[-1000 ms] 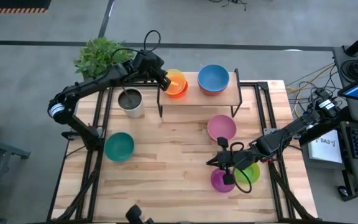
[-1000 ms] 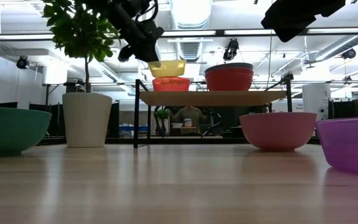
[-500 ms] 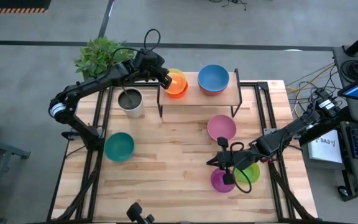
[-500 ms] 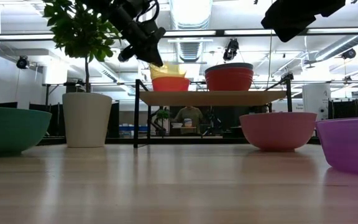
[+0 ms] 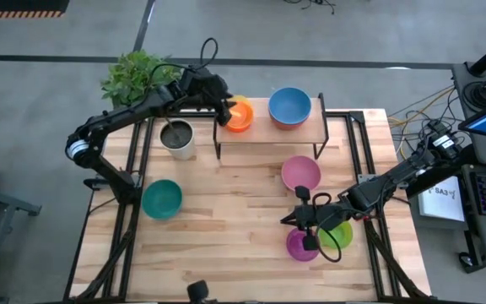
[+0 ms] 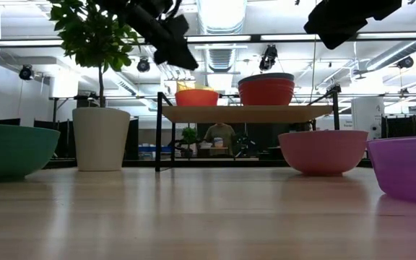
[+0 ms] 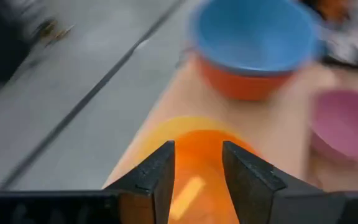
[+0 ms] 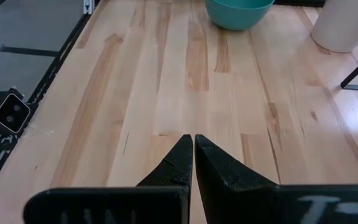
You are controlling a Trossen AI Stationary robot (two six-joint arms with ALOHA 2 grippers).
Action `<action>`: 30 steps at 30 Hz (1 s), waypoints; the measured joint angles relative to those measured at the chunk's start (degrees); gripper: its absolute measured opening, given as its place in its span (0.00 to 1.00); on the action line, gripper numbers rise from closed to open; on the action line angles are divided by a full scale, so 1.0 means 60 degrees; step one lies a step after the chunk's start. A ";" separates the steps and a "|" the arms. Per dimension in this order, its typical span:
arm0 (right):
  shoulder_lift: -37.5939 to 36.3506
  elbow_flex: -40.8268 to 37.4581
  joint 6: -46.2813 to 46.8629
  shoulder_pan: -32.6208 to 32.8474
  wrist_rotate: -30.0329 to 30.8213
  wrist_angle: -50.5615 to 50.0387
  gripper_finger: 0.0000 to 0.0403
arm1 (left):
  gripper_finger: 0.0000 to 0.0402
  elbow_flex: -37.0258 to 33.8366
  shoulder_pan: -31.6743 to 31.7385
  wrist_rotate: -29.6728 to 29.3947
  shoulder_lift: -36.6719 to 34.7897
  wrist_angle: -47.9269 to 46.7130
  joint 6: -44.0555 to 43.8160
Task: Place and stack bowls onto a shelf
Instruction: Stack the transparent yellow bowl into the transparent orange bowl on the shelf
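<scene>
- counter (image 5: 226, 228): slatted wood, carries the shelf, loose bowls and a white plant pot (image 5: 177, 139).
- shelf (image 5: 310, 131): wooden top on thin black legs at the counter's far side, long axis across the counter.
- Stacks on the shelf, mouths up: yellow bowl (image 5: 245, 108) nested in orange bowl (image 5: 238, 123) at the left end; blue bowl (image 5: 289, 105) on a red bowl (image 6: 266, 92) near the right end.
- Loose on the counter, upright: teal bowl (image 5: 162, 199), pink bowl (image 5: 300, 173), purple bowl (image 5: 298, 245), green bowl (image 5: 337, 234).
- left pincer (image 5: 224, 105): just over the orange/yellow stack, fingers spread, holding nothing.
- right pincer (image 5: 304, 221): above the counter just by the purple bowl, fingers pressed together, empty.
- Handling, my guess: light, stiff, slick plastic; round, so no long axis. Pinch the rim wall, one finger inside. Nest concentric or it tilts.
</scene>
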 joint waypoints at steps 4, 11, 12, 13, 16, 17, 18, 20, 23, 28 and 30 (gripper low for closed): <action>0.0000 -0.0033 -0.0007 0.0000 0.0000 -0.0008 0.02 | 0.22 -0.0104 0.0000 -0.0217 -0.0004 -0.0062 0.2388; 0.0000 -0.0044 -0.0007 0.0000 0.0026 0.0000 0.02 | 0.02 -0.0663 0.0363 -0.0899 0.0033 0.0765 0.2357; 0.0000 -0.0044 -0.0007 0.0000 0.0036 0.0000 0.02 | 0.01 -0.0663 0.0408 -0.0904 0.0033 0.0804 0.2287; 0.0010 -0.0044 -0.0007 0.0000 0.0071 0.0003 0.02 | 0.01 -0.0663 0.0445 -0.0906 0.0033 0.0837 0.2179; 0.0026 -0.0044 -0.0052 0.0000 0.0276 0.0002 0.02 | 0.02 -0.0665 0.0492 -0.0990 0.0033 0.0725 0.1914; 0.0026 -0.0044 -0.0071 -0.0004 0.0288 0.0004 0.02 | 0.02 -0.0680 0.0498 -0.0994 0.0039 0.0674 0.1820; 0.0026 -0.0044 -0.0080 -0.0004 0.0292 0.0004 0.02 | 0.02 -0.0708 0.0500 -0.1014 0.0054 0.0655 0.1727; 0.0026 -0.0044 -0.0080 -0.0004 0.0291 0.0004 0.02 | 0.01 -0.0755 0.0536 -0.1129 0.0099 0.0488 0.1530; 0.0026 -0.0044 -0.0080 -0.0004 0.0293 0.0007 0.02 | 0.00 -0.0794 0.0556 -0.1234 0.0194 0.0397 0.1211; 0.0026 -0.0044 -0.0076 -0.0004 0.0296 0.0040 0.02 | 0.00 -0.0794 0.0519 -0.1220 0.0208 0.0406 0.1091; 0.0029 -0.0044 -0.0050 -0.0004 0.0295 0.0039 0.02 | 0.00 -0.0794 0.0426 -0.1227 0.0178 0.0405 0.1047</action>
